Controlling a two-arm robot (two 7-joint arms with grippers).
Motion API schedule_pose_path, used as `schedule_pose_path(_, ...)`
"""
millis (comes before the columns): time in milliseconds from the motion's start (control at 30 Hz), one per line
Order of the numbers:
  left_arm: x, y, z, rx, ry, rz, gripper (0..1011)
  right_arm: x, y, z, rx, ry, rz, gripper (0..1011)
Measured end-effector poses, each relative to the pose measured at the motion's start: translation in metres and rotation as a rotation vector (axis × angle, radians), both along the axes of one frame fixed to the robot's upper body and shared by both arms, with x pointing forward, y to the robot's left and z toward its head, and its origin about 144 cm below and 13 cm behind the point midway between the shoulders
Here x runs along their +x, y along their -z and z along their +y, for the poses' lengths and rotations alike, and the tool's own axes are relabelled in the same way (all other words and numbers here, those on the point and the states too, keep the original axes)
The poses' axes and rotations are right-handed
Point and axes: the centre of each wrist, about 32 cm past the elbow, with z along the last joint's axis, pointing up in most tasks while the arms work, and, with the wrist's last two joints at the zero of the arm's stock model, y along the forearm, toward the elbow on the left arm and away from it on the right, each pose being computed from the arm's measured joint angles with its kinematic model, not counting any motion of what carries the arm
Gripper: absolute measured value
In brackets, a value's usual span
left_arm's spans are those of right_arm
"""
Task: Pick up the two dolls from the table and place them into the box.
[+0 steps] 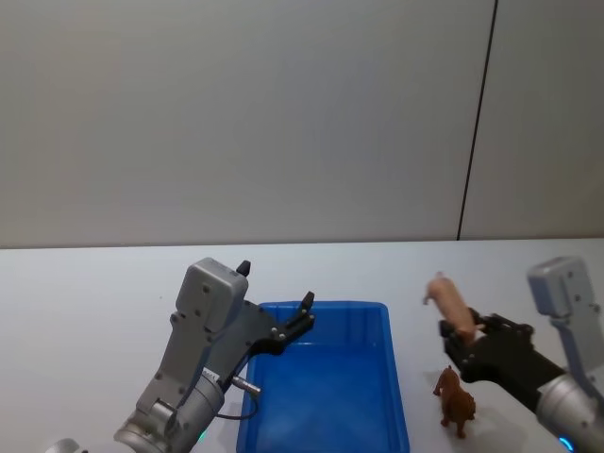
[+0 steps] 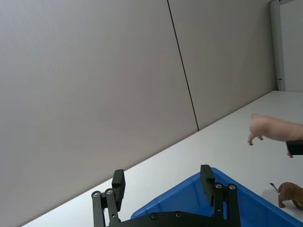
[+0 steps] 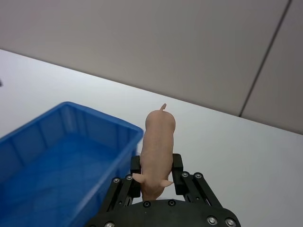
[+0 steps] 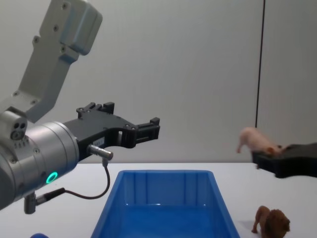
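My right gripper (image 3: 156, 171) is shut on the pale pink pig doll (image 3: 157, 144), holding it in the air to the right of the blue box (image 1: 326, 387). The pig (image 1: 451, 302) juts from the right gripper (image 1: 462, 332), well above the table (image 4: 277, 141). The brown lion doll (image 1: 455, 401) stands on the white table (image 1: 85, 302) just right of the box, under my right arm (image 4: 272, 224). My left gripper (image 1: 304, 316) hangs open above the box's far left part (image 4: 148, 129) with nothing between its fingers (image 2: 163, 187).
A plain grey wall with a dark vertical seam (image 1: 477, 123) rises behind the table. The blue box (image 4: 163, 206) holds nothing visible inside. Bare white tabletop (image 1: 528, 274) lies on both sides of the box.
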Motion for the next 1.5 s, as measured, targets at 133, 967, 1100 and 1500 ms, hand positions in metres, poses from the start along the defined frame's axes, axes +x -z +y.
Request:
schedule_pose_path(133,0.0,0.0,0.0,0.0,0.0,0.0,1001,0.004,-0.006,0.009,0.004,-0.06,0.007,364)
schedule_pose_path(967,0.0,0.0,0.0,0.0,0.0,0.0,1001,0.021,-0.006,0.062,-0.015,-0.271,0.116,826)
schedule_pose_path(1100,0.0,0.0,0.0,0.0,0.0,0.0,1001,0.02,-0.004,0.06,-0.018,-0.249,0.107,917)
schedule_pose_path(1500,0.0,0.0,0.0,0.0,0.0,0.0,1001,-0.001,0.008,0.037,-0.005,-0.122,0.07,1001)
